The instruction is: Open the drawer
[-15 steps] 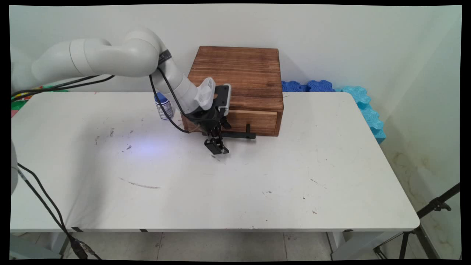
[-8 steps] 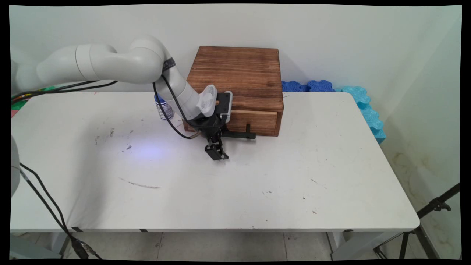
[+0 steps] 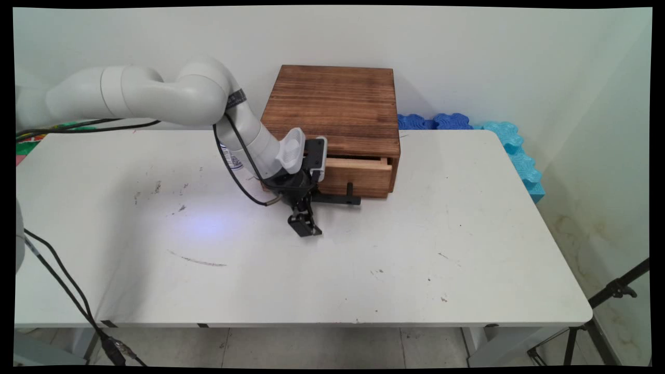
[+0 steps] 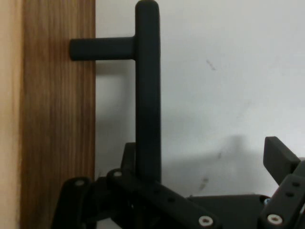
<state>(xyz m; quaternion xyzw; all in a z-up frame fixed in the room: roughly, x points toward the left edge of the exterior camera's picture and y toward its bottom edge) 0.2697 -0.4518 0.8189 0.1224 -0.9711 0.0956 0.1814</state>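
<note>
The wooden box (image 3: 332, 98) sat mid-way along the table's (image 3: 415, 259) far edge, its drawer (image 3: 358, 179) poking out a little toward the near edge. The black handle (image 4: 147, 95) ran parallel to the drawer front, and the gripper (image 3: 305, 228) sat low at the bar's left end. Its fingers stood spread, the bar running in beside one finger (image 4: 157, 193) and well apart from the other; actual contact was hard to tell.

The drawer (image 3: 358, 174) of the wooden box (image 3: 332, 111) now stands slightly pulled out, where it was flush before. The gripper (image 3: 305, 226), by the black handle (image 3: 337, 199), has moved nearer the table's front edge.
</note>
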